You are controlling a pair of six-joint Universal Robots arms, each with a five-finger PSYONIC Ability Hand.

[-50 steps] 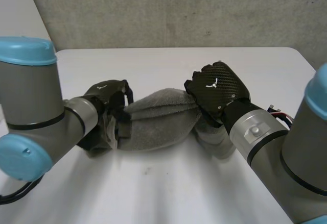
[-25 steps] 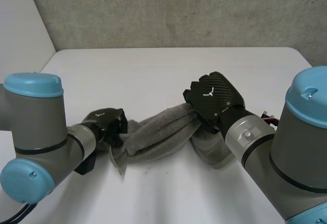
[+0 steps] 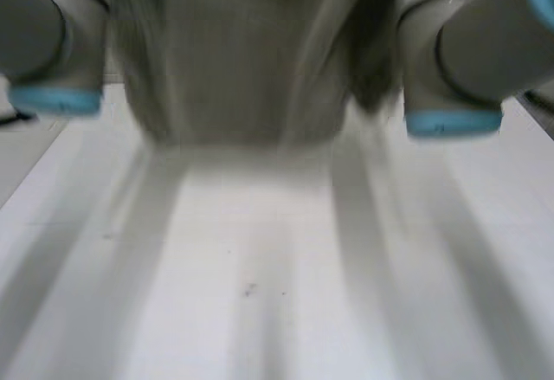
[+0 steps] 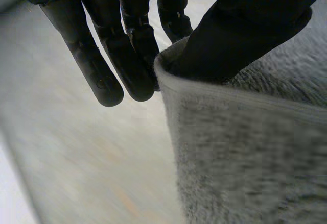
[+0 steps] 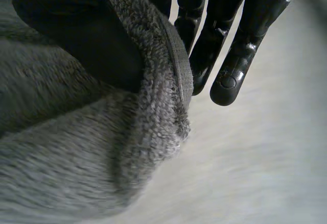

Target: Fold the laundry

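Observation:
A grey terry towel hangs high above the white table, spread between my two raised arms. In the left wrist view my left hand pinches the towel's hemmed edge between its thumb and straight fingers. In the right wrist view my right hand holds another part of the towel's edge the same way, thumb pressed into the pile. The towel's lower edge hangs a little above the tabletop.
My left forearm and right forearm flank the hanging towel. Bare white tabletop lies beneath it, with a few small dark specks near the middle.
Both arms have risen sharply, lifting the towel off the table so it now hangs spread in front of the head camera. The left hand has tightened on the edge.

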